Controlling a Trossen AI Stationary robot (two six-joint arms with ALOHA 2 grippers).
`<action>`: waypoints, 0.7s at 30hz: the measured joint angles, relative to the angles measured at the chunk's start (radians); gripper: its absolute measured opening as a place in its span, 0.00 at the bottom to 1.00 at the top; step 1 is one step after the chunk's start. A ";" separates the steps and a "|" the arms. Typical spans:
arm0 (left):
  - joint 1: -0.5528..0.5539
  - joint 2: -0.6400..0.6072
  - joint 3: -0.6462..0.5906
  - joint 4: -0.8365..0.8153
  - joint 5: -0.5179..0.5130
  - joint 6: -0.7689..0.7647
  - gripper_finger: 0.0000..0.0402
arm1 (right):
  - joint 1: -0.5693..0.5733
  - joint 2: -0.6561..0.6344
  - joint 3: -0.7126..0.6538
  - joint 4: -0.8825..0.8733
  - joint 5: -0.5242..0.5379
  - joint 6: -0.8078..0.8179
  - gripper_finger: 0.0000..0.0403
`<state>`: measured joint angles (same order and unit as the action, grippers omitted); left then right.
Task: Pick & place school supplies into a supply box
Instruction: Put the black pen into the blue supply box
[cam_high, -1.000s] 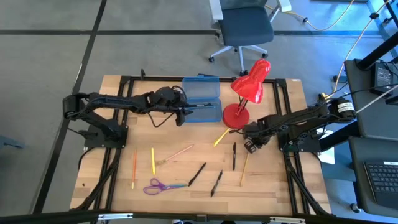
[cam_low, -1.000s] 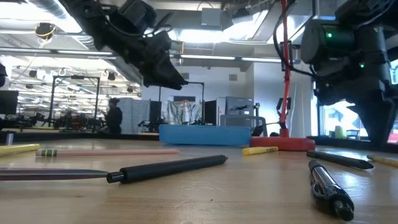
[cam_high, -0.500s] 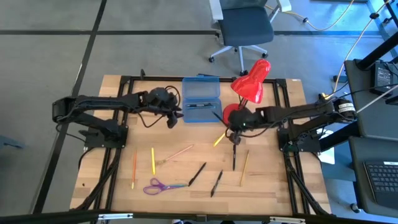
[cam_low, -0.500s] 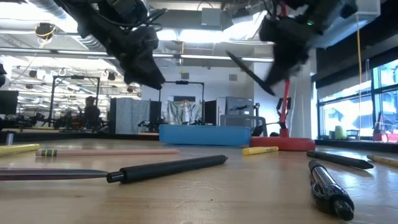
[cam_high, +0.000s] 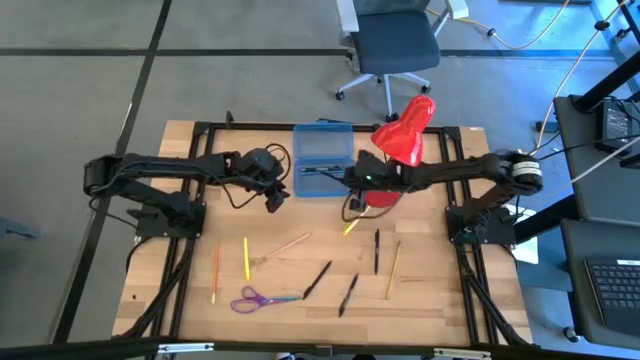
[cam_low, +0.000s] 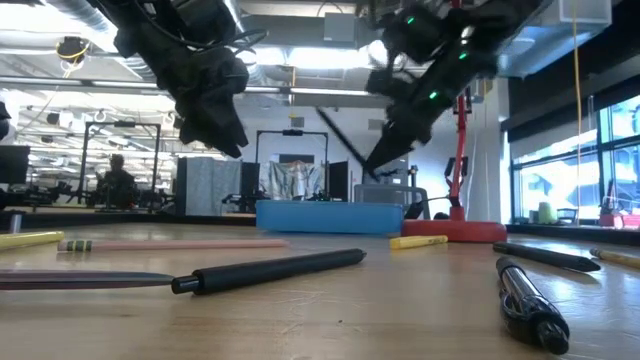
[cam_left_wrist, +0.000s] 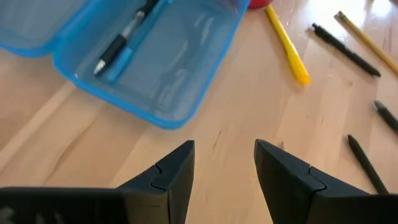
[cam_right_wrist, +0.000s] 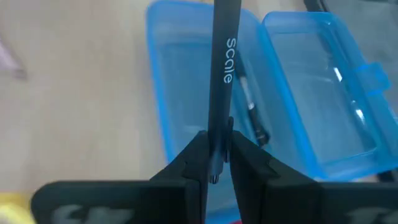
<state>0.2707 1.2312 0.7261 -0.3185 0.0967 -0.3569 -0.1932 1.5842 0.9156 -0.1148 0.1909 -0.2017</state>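
The supply box (cam_high: 323, 160) lies open at the back of the table (cam_high: 190, 310), just beside the red desk lamp (cam_high: 398, 150), and serves as the marker for everything else. The right hand (cam_high: 352, 179) hangs over the box's lamp-side edge, its fingers clamped on a black pen (cam_right_wrist: 224, 62) printed with pale lettering; the pen slants above the open tray. Inside the box a dark pen (cam_left_wrist: 121, 40) already lies along the tray. The left hand (cam_high: 272, 195) hovers just off the box's opposite side, its fingers spread apart and holding nothing. A yellow marker (cam_high: 352, 222) lies on the table near the lamp's base, just in front of the box. Well in front of the box are more pens and pencils, and the purple-handled scissors (cam_high: 255, 298) lie farthest from it.
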 joint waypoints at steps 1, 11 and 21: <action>-0.002 0.000 0.000 -0.005 0.000 0.000 0.40 | -0.011 0.026 0.016 -0.002 0.000 -0.018 0.14; -0.037 0.000 0.000 -0.061 0.000 0.000 0.38 | -0.073 0.267 0.218 -0.065 0.000 -0.168 0.14; -0.081 0.000 0.000 -0.146 -0.001 -0.064 0.36 | -0.080 0.418 0.341 -0.200 0.001 -0.204 0.14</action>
<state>0.1896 1.2316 0.7261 -0.4647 0.0954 -0.4209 -0.2733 2.0027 1.2566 -0.3144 0.1922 -0.4053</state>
